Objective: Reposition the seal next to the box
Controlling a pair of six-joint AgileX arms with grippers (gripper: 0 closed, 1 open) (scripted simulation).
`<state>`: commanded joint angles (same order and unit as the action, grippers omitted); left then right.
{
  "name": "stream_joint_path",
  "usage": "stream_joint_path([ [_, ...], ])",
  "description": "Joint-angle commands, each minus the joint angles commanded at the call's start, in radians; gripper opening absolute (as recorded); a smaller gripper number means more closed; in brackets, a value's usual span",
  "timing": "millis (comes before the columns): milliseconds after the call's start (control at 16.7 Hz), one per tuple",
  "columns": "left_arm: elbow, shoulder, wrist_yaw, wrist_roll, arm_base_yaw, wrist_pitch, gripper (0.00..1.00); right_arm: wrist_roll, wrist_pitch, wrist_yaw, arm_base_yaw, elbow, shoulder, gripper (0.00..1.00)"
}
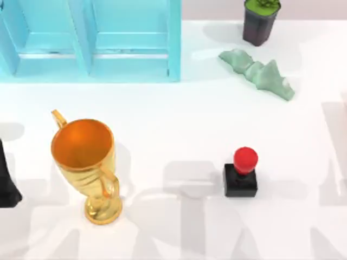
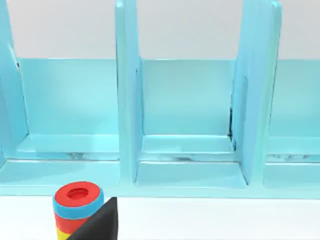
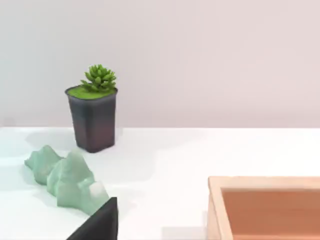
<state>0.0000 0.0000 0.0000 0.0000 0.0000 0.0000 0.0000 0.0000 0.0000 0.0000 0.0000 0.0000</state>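
The seal (image 1: 241,173) stands upright near the desk's (image 1: 179,124) front edge, right of centre; no label readable. The box (image 3: 265,205) is empty. I cannot tell my grippers' state.

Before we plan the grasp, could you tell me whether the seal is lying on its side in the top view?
No, the seal stands upright on the table, its red knob on top of the black base.

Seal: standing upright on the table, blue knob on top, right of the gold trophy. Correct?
Not quite. The top view shows the seal has a red knob, not blue. The rest holds: it stands upright on the table, to the right of the gold trophy.
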Motion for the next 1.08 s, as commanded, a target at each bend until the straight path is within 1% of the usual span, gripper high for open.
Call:
stream_joint_path([
  [180, 0.000, 0.000, 0.000, 0.000, 0.000, 0.000, 1.00, 0.007, -0.008, 0.000, 0.009, 0.009, 0.010, 1.00],
  [420, 0.000, 0.000, 0.000, 0.000, 0.000, 0.000, 1.00, 0.093, -0.124, 0.003, 0.114, 0.148, 0.156, 1.00],
  [660, 0.000, 0.000, 0.000, 0.000, 0.000, 0.000, 1.00, 0.233, -0.338, 0.011, 0.277, 0.440, 0.468, 1.00],
  [900, 0.000, 0.000, 0.000, 0.000, 0.000, 0.000, 1.00, 0.378, -0.603, 0.016, 0.436, 0.805, 0.889, 1.00],
  [1080, 0.000, 0.000, 0.000, 0.000, 0.000, 0.000, 1.00, 0.471, -0.808, 0.017, 0.527, 1.064, 1.188, 1.00],
])
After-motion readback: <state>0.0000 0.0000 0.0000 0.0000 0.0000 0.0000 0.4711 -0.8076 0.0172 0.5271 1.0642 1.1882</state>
